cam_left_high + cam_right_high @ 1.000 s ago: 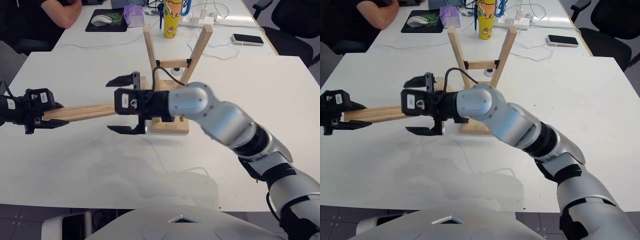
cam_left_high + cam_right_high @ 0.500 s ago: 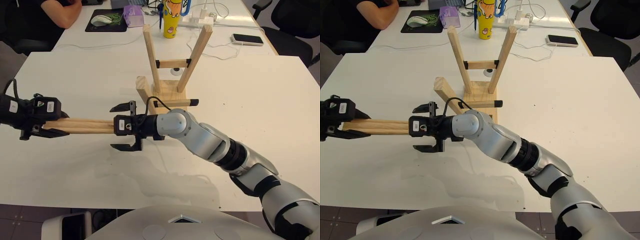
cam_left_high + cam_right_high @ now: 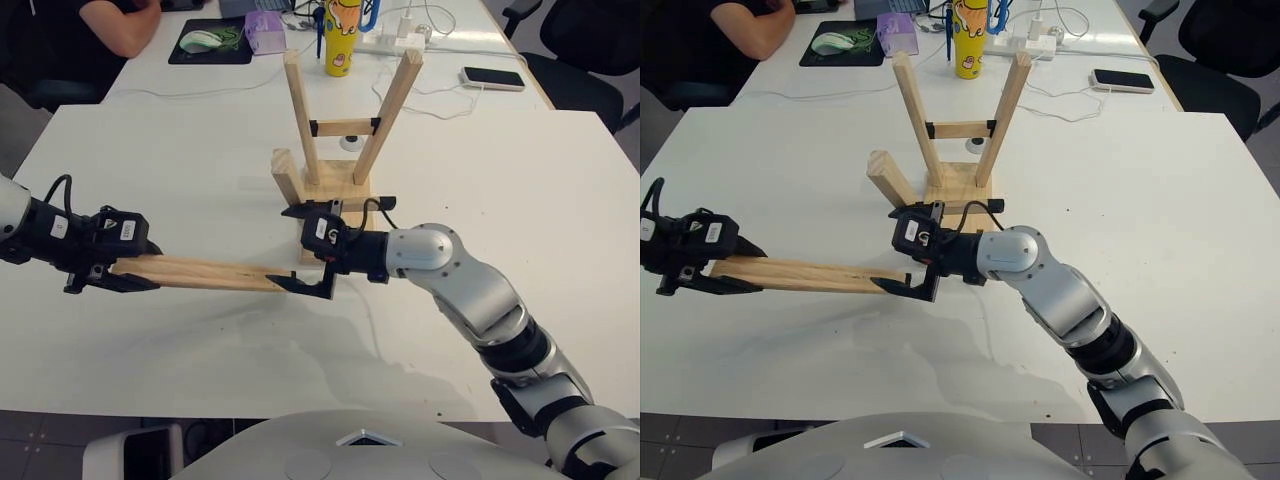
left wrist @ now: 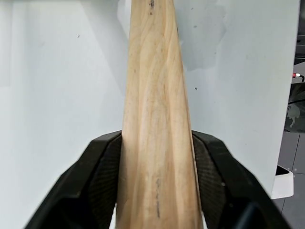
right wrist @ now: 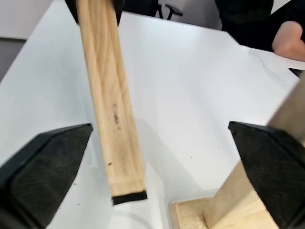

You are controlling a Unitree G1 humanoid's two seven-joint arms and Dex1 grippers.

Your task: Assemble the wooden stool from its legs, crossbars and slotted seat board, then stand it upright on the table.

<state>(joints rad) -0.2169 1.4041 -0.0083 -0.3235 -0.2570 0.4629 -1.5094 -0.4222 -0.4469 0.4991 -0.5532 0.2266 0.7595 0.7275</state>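
At the table's [image 3: 520,160] left side, the left gripper [image 3: 135,268] is clamped tight on one end of a loose wooden leg [image 3: 200,272], pressing on both of its sides. The leg runs nearly level across the table. Its black-capped far end reaches below the fingers of the right gripper [image 3: 280,247], which are spread wide. Just behind that gripper the seat board [image 3: 955,180] lies flat, three upright legs [image 3: 300,115] rising from it, the far two joined by a crossbar [image 3: 345,127].
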